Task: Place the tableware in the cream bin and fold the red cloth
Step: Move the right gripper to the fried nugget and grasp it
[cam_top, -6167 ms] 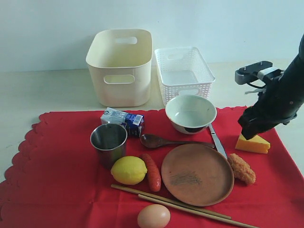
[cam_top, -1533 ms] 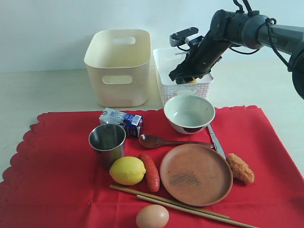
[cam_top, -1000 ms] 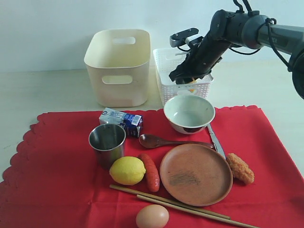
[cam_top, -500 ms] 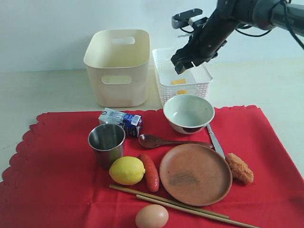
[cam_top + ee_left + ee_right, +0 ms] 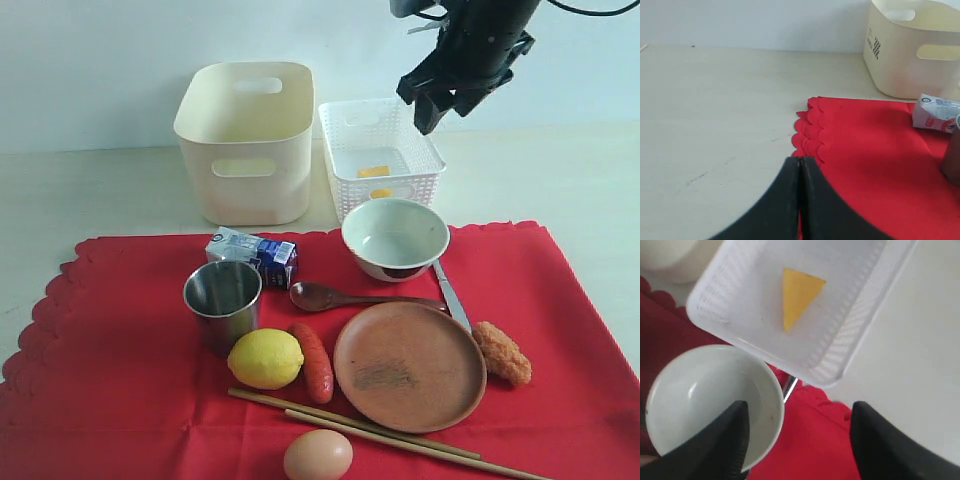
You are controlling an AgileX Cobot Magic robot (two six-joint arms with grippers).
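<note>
The red cloth [image 5: 110, 340] lies flat with the tableware on it: steel cup [image 5: 222, 298], white bowl [image 5: 394, 238], brown plate [image 5: 408, 366], wooden spoon [image 5: 335, 297], knife [image 5: 452, 296] and chopsticks [image 5: 385, 437]. Behind the cloth stands the cream bin [image 5: 248, 145]; nothing shows inside it. My right gripper [image 5: 440, 105] hangs open and empty high over the front right of the white basket; its wrist view looks down between its fingers [image 5: 799, 409] at the bowl [image 5: 705, 400] and the cloth [image 5: 810, 445]. My left gripper [image 5: 799, 160] is shut and empty by the cloth's scalloped edge [image 5: 807, 135].
The white lattice basket [image 5: 345, 150] holds a cheese wedge [image 5: 373, 172]. On the cloth also lie a lemon [image 5: 265, 358], sausage [image 5: 317, 362], egg [image 5: 318, 456], a breaded piece [image 5: 502, 352] and a small carton [image 5: 252, 253]. Bare tabletop [image 5: 540, 175] lies right of the basket.
My right gripper has risen and moved left, over to the white basket, leaving the cheese wedge inside it. The left gripper stays shut.
</note>
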